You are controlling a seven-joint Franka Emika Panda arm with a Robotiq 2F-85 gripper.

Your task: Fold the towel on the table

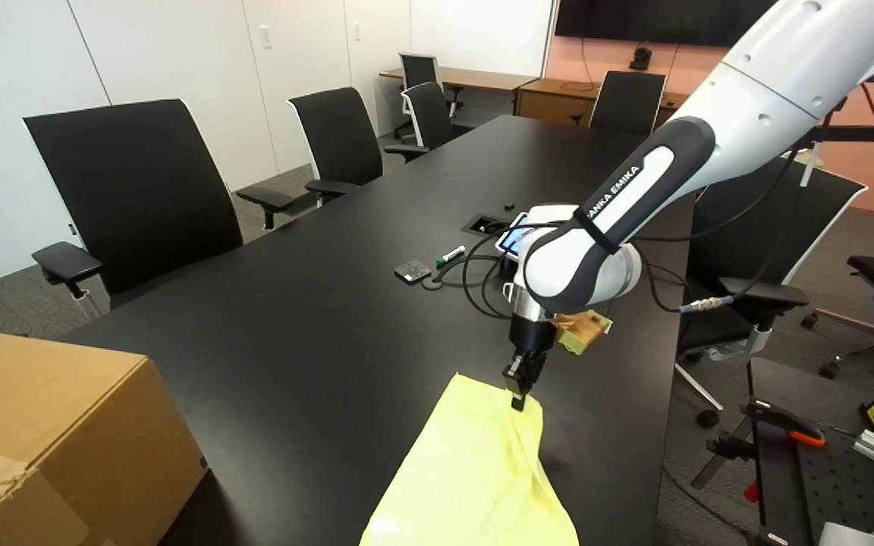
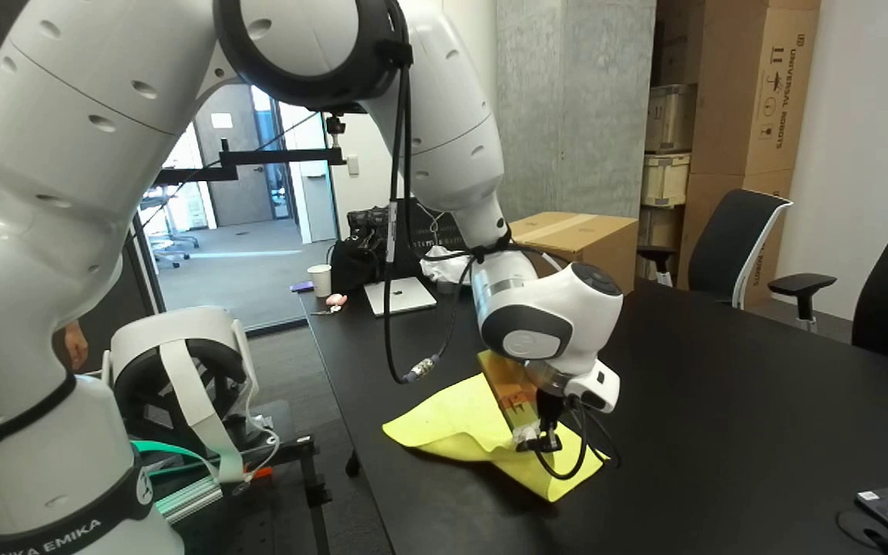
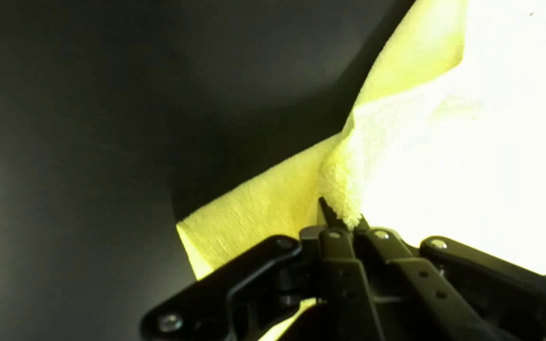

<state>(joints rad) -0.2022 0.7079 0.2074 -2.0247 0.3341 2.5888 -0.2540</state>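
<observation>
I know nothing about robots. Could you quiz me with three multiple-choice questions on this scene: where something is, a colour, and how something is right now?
1. Where is the cardboard box?
A) On a chair
B) On the table
C) Under the table

2. What colour is the towel?
A) Red
B) Blue
C) Yellow

3. What state is the gripper in?
A) Shut on the towel
B) Wide open
C) Shut on the cardboard box

Right letters:
1 B: it stands there in both exterior views.
2 C: it shows bright yellow in both exterior views.
3 A: the wrist view shows the towel pinched in its tip.
</observation>
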